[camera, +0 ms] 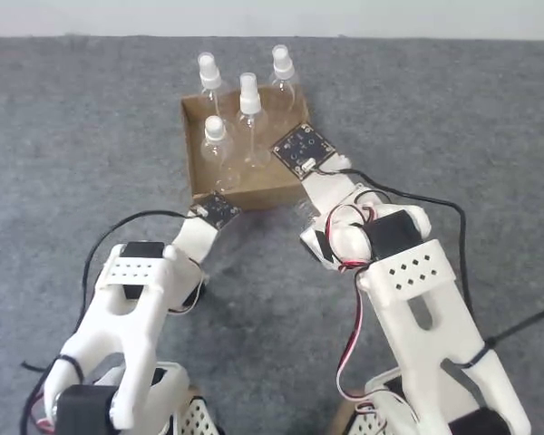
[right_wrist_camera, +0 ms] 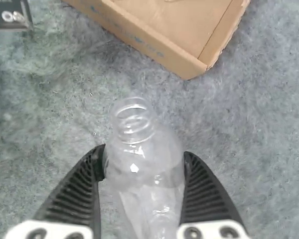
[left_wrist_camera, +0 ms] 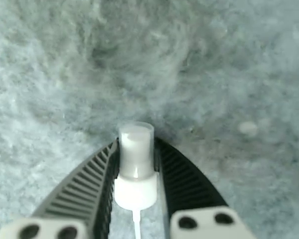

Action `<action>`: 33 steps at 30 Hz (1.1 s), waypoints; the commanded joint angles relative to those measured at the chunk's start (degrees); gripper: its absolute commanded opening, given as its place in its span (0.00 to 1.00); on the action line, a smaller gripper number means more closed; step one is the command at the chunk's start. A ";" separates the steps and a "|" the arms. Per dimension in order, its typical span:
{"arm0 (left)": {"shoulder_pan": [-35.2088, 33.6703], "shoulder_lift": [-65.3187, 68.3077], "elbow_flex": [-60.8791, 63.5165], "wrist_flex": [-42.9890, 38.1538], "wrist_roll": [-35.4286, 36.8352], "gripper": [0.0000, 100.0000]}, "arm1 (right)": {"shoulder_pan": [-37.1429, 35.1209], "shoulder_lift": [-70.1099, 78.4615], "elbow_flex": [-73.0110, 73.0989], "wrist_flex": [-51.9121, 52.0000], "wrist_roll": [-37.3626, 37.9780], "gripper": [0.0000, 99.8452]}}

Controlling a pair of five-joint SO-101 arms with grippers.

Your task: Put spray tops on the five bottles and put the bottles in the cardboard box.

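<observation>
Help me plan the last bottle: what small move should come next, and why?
Probably bring the top, held in the left jaws, over the open neck of the bottle in the right jaws. That bottle is uncapped beside the box, where four capped bottles already stand.

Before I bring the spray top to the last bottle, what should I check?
1. Grip of left claw on spray top: ok.
2. Grip of right claw on open bottle: ok.
3. Uncapped neck: ok.
4. Alignment of spray top over neck: not ok, claws apart.
5. Straightness of dip tube: cannot tell.
6. Upright in cardboard box, four capped bottles: ok.
</observation>
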State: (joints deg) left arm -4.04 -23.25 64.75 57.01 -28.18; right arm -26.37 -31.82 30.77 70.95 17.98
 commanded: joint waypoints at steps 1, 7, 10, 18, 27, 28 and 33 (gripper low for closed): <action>-0.09 -1.49 -0.31 -1.85 1.85 0.01 | 0.13 -3.56 -1.05 0.04 -1.41 0.01; -0.18 -1.49 -0.48 -1.76 1.85 0.01 | 0.13 -11.12 0.18 1.71 -1.49 0.01; 0.09 -1.58 -0.48 -1.58 1.85 0.01 | 0.13 -16.75 2.46 1.36 -1.49 0.01; 0.09 -18.11 7.16 -3.08 3.52 0.02 | -5.76 -23.43 9.67 -3.82 -1.49 0.01; -0.26 -45.98 16.75 1.23 11.25 0.02 | -6.46 -27.38 10.29 -3.30 -6.51 0.01; -0.26 -48.62 17.45 2.46 11.43 0.02 | -6.46 -28.00 10.29 -3.30 -7.91 0.01; -0.26 -60.40 20.62 6.51 11.52 0.02 | -6.46 -30.81 11.87 -3.91 -10.73 0.01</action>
State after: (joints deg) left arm -4.22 -74.24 84.62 60.62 -17.63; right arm -32.35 -60.13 42.46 68.40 8.92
